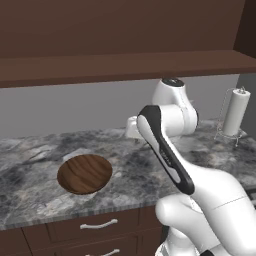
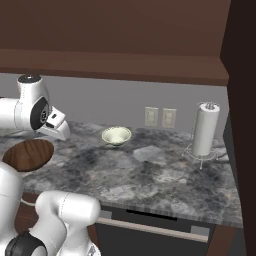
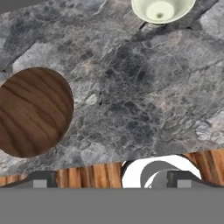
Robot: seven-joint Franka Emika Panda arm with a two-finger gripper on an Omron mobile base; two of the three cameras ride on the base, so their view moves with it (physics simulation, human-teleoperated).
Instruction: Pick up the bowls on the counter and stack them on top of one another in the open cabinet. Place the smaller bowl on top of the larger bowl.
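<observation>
wooden larger bowl (image 3: 33,111) and cream smaller bowl (image 3: 161,9) sit empty; hand (image 3: 111,180) wide.

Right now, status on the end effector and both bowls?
End effector open, empty, above counter. Larger bowl and smaller bowl apart on counter. Nothing between them.

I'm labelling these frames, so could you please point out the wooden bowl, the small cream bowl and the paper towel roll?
wooden bowl (image 1: 84,173), left base view, middle of its inside.
small cream bowl (image 2: 116,135), right base view, its hollow.
paper towel roll (image 2: 205,130), right base view, middle of its side.
</observation>
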